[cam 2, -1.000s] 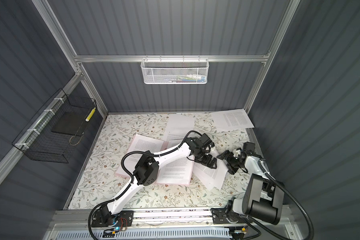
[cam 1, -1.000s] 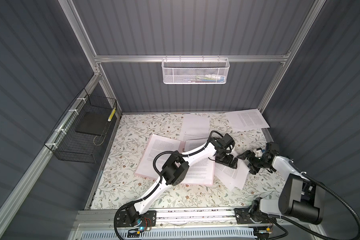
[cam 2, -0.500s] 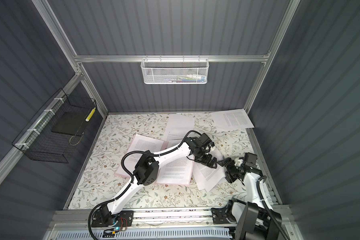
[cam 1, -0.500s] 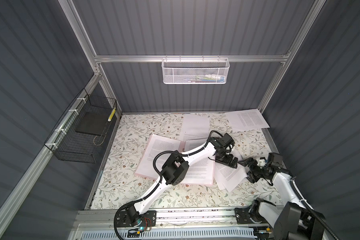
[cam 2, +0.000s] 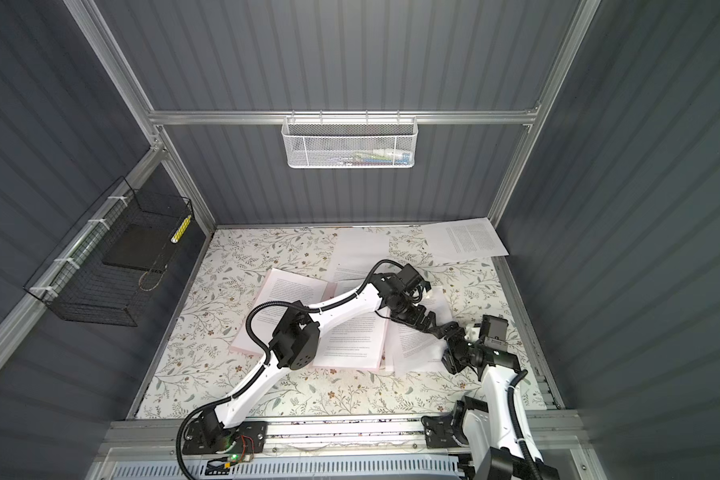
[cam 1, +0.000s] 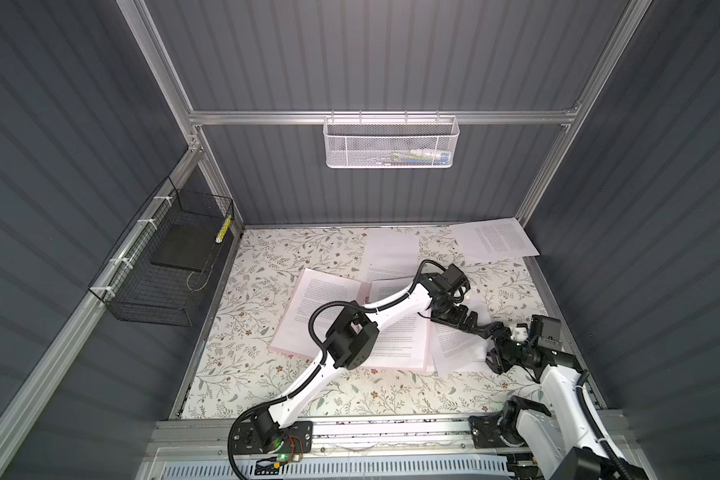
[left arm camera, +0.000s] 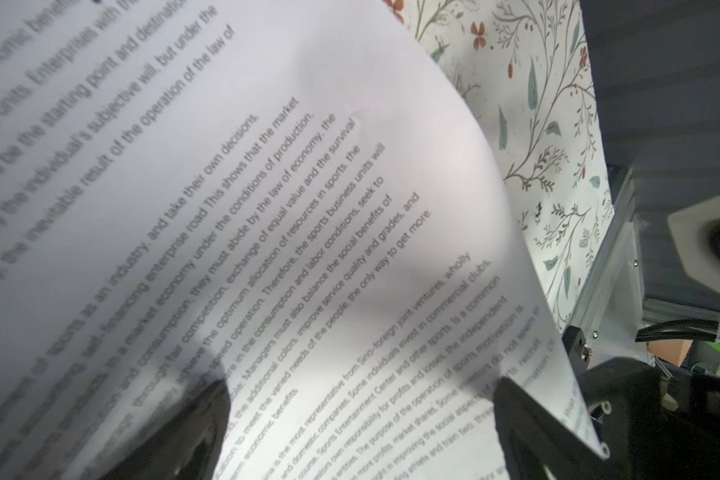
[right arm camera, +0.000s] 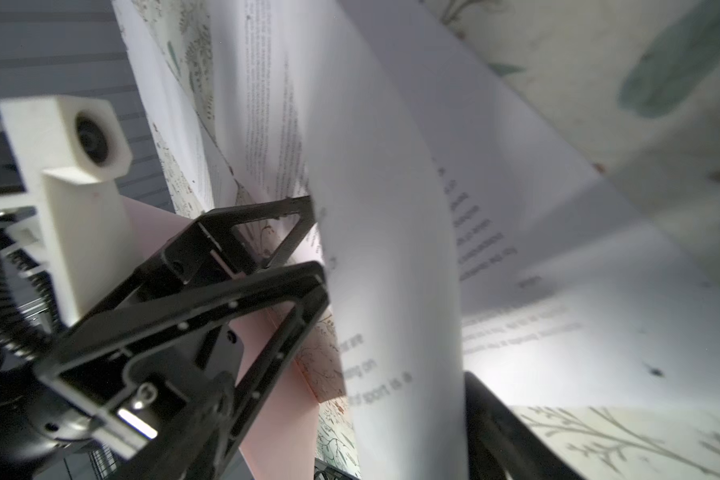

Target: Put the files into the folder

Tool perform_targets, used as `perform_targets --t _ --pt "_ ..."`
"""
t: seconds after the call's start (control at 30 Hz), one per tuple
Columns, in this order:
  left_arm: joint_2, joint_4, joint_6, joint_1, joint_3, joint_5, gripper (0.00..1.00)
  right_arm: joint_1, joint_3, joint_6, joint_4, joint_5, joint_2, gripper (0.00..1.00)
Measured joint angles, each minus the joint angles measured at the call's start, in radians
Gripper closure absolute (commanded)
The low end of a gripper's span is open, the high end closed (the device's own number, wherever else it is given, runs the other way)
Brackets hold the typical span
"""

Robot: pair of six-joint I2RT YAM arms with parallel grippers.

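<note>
Plainly, the next move turns on the loose sheet [cam 1: 458, 353] lying just right of the open folder [right arm camera: 279, 415]. The sheet meets the folder's right-hand edge, though which lies on top is unclear. Its long axis runs roughly parallel to the spine, a little skewed. The wrist views show it bowed up off the floral table cover [cam 1: 267, 266] rather than flat.

The left gripper [cam 1: 476, 328], reaching across the folder, has its jaws spread wide and its fingertips at the sheet's raised edge. The right gripper [cam 1: 494, 353] sits at the sheet's right side, jaws also well apart and gripping nothing. The right arm is the nearer one.

The folder lies to the left of both tools, so the sheet probably has to travel leftward. A corner sheet [cam 1: 495, 243] lies by the back wall, well apart.
</note>
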Motion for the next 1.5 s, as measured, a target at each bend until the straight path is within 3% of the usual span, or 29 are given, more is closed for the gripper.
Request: perform_targets --t 0.17,0.5,0.7,0.87,1.1,1.3,1.5 --pt "0.005 0.021 -0.009 0.007 0.000 0.018 0.00 0.002 0.005 -0.034 0.063 0.019 0.008 0.11" --pt "0.000 0.140 -0.029 0.040 -0.041 -0.004 0.00 0.000 0.125 -0.249 0.231 -0.032 0.364 0.12" --pt "0.000 0.178 -0.036 0.049 -0.050 -0.026 0.00 0.002 0.151 -0.312 0.298 -0.085 0.472 0.16" --pt "0.000 0.178 -0.031 0.049 -0.051 -0.026 0.00 0.003 0.127 -0.280 0.304 -0.058 0.378 0.17" --pt "0.000 0.153 -0.014 0.031 -0.048 0.011 0.00 0.005 0.003 -0.175 0.328 -0.026 0.081 0.17" --pt "0.000 0.148 -0.006 0.018 -0.047 0.011 0.00 0.021 -0.022 -0.125 0.346 -0.027 0.065 0.22" --pt "0.000 0.146 -0.001 0.009 -0.046 0.010 0.00 0.036 -0.031 -0.097 0.293 0.047 -0.025 0.34"
